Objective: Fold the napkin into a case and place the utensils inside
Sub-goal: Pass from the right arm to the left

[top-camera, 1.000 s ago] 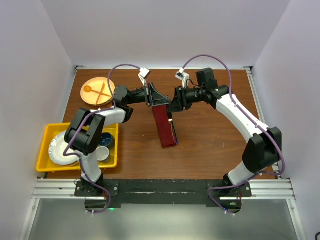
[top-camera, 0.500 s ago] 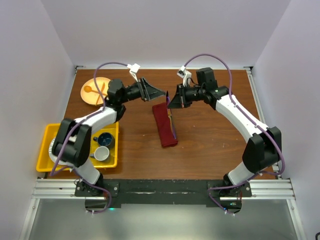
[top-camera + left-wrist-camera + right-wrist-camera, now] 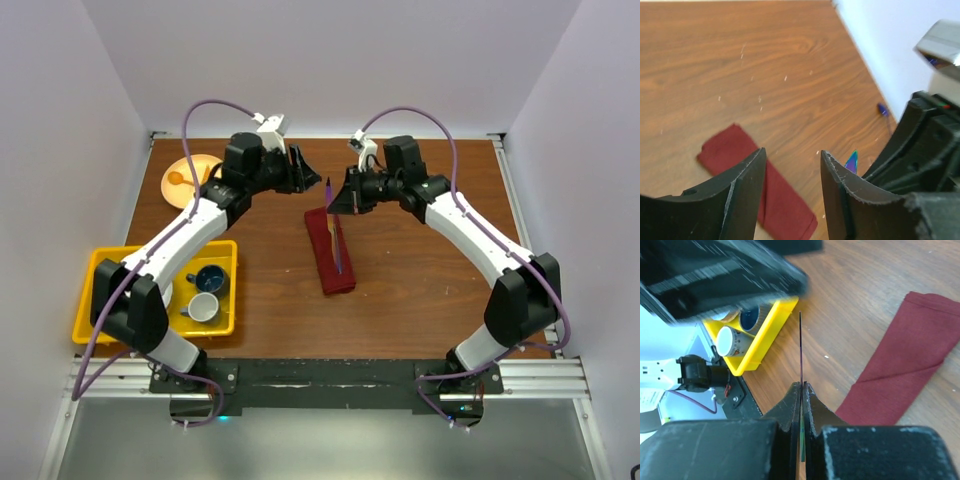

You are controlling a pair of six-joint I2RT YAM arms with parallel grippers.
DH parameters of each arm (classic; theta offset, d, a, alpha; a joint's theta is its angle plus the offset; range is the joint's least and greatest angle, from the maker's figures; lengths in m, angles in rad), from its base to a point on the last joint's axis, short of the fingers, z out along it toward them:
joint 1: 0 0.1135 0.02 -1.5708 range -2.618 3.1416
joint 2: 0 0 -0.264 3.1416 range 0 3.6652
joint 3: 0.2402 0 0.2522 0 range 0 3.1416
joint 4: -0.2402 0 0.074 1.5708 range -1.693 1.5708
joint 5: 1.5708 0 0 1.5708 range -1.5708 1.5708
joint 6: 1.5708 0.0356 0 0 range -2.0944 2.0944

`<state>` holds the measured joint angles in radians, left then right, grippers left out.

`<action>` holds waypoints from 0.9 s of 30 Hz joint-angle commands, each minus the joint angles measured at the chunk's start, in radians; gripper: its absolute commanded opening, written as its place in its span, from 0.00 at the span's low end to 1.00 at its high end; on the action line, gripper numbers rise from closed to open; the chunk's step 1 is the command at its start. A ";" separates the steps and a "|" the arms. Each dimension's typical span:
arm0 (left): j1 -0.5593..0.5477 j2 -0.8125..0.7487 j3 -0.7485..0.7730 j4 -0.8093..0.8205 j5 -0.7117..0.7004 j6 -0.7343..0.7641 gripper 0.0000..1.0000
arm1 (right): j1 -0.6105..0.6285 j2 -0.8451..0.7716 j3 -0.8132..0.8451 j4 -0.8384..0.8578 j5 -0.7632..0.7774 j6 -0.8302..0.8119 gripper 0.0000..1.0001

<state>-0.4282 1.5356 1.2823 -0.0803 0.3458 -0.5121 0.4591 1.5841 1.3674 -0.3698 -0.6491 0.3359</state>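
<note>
Purple utensil [image 3: 800, 350] clamped in right gripper [image 3: 801, 389]: wrist view.

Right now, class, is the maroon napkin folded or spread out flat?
Folded. The napkin lies on the table as a narrow strip, and the right wrist view shows one layer's edge crossing it diagonally.

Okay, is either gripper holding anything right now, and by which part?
The right gripper pinches a slim purple-sheened metal utensil part-way along its length, with the utensil jutting out on both sides of the fingers. The left gripper is open, empty.
</note>
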 commanded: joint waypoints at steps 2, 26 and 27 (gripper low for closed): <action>-0.038 -0.018 0.045 -0.105 -0.067 0.057 0.53 | 0.015 0.007 0.004 0.058 -0.001 0.031 0.00; -0.083 -0.051 -0.009 -0.044 -0.067 -0.049 0.58 | 0.041 0.030 0.010 0.071 -0.009 0.026 0.00; -0.086 -0.048 -0.006 -0.042 -0.068 -0.043 0.56 | 0.042 0.027 0.010 0.071 -0.007 0.025 0.00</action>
<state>-0.5007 1.4704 1.2228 -0.1223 0.2832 -0.5423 0.4870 1.6341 1.3655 -0.3431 -0.6449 0.3614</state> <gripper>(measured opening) 0.588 0.014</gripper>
